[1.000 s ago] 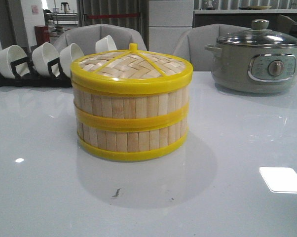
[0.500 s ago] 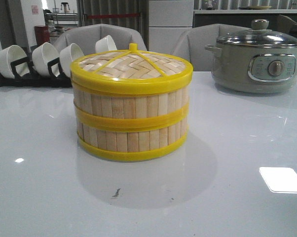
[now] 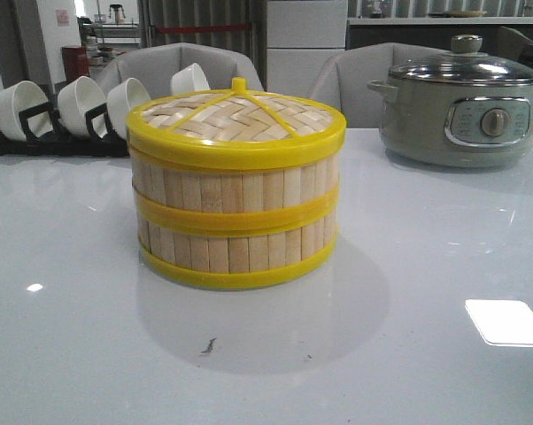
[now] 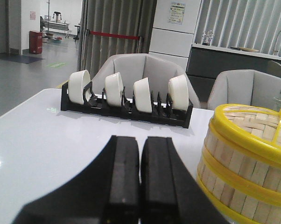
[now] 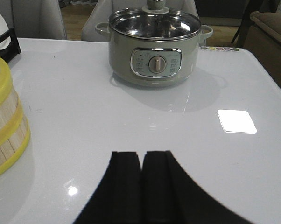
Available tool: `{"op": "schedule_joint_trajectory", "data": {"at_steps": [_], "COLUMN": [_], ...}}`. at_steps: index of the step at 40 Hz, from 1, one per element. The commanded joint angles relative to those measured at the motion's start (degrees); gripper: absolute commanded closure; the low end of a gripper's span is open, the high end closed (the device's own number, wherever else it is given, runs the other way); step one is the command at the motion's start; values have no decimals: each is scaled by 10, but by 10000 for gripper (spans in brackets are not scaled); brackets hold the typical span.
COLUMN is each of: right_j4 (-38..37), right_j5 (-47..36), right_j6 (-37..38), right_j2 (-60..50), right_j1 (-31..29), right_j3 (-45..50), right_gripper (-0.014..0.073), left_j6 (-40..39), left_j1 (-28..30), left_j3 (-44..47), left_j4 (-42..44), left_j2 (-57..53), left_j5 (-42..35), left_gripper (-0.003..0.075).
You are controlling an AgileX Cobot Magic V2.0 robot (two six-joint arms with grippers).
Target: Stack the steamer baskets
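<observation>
Two steamer baskets stand stacked in the middle of the white table, the upper basket (image 3: 235, 184) on the lower basket (image 3: 238, 250), both of pale bamboo slats with yellow rims. A woven lid (image 3: 238, 115) with a yellow rim and knob covers the top one. The stack (image 4: 245, 163) also shows in the left wrist view, and an edge of the stack (image 5: 5, 126) in the right wrist view. My left gripper (image 4: 140, 140) is shut and empty, back from the stack on its left. My right gripper (image 5: 141, 154) is shut and empty, to the stack's right. Neither gripper appears in the front view.
A grey electric pot (image 3: 461, 111) with a glass lid stands at the back right. A black rack (image 3: 54, 133) of white bowls (image 3: 76, 102) runs along the back left. Grey chairs (image 3: 178, 66) sit behind the table.
</observation>
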Motion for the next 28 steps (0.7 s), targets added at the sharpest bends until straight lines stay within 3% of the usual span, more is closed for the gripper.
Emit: {"op": "schedule_joint_trajectory", "data": {"at_steps": [1, 20, 28], "right_j4": [-7, -7, -7], "right_j5": [-48, -47, -47], "right_j6": [0, 0, 0], "right_j2": [0, 0, 0], "right_j1": [-3, -3, -3], "right_j3": [-18, -18, -18], "right_gripper": [537, 537, 537], "left_j6": [-3, 0, 60], "left_j1": [0, 0, 1], "left_j3": [1, 1, 1], "left_j4": [0, 0, -2], "left_j2": [-12, -10, -10], "left_j5": [-52, -57, -76], "left_gripper": [634, 634, 634]}}
